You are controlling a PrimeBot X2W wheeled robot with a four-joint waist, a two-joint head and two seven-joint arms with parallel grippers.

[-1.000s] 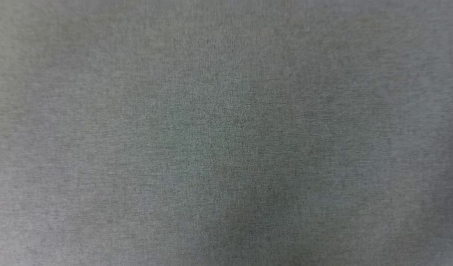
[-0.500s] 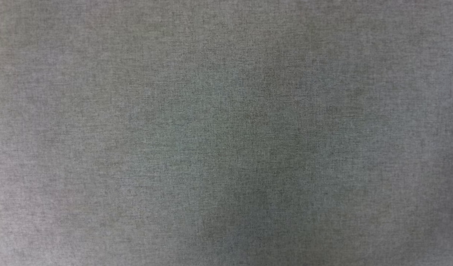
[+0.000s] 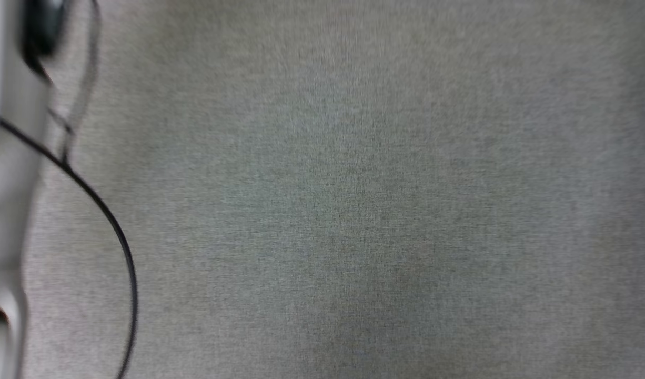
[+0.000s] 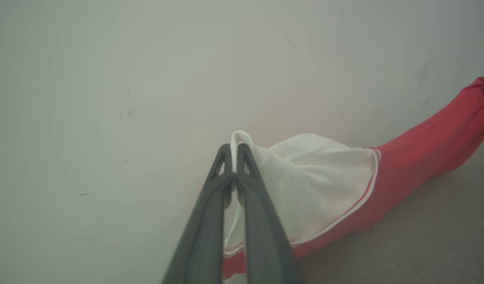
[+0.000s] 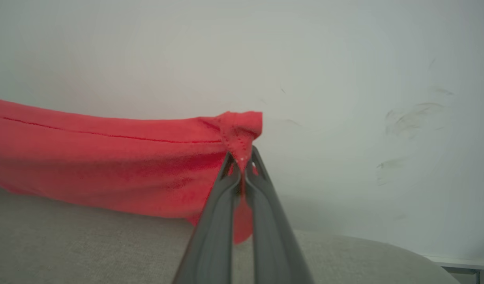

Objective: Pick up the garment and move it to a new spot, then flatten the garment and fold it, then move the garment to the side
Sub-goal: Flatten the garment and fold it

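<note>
The garment point(image 4: 415, 157) is a red jersey with a white sleeve point(image 4: 317, 177) edged in red-white trim, stretched in the air between my two grippers. My left gripper point(image 4: 234, 152) is shut on a fold of the white sleeve. In the right wrist view the red body point(image 5: 107, 157) runs off to the left, and my right gripper point(image 5: 242, 157) is shut on a red corner of it. The lettering is hidden. The head view takes in grey fabric point(image 3: 354, 210) and a pale forearm point(image 3: 7, 173) at the left edge.
A grey fabric surface point(image 5: 88, 244) lies below the hanging garment, with a pale scuffed wall point(image 5: 344, 79) behind it. A black cable point(image 3: 112, 226) curves beside the forearm in the head view.
The head view has shifted, and a pale forearm with a black cable now shows at its left edge where earlier there was grey fabric alone.
</note>
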